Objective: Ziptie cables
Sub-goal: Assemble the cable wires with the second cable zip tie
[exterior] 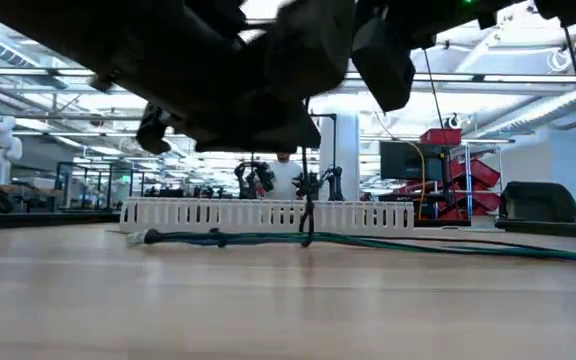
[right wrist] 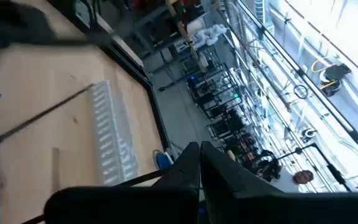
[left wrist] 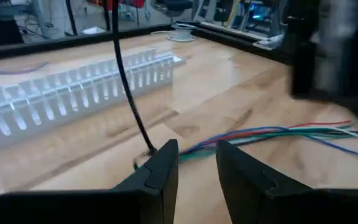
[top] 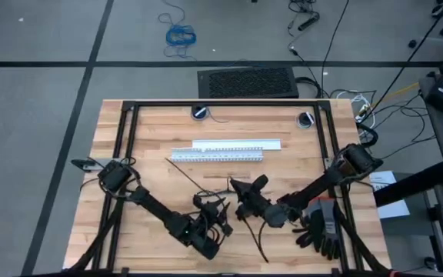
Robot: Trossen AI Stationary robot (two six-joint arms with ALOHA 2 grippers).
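Lying just beyond the open left hand (left wrist: 196, 163), seemingly untouched, the cables (left wrist: 272, 134).

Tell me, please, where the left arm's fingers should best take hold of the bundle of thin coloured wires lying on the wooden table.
Probably at the gathered stretch of the bundle of thin coloured wires just ahead of the left gripper, coming from above. There the strands run tight together; farther along they splay apart. The open fingers already straddle that line beside the thin dark ziptie.
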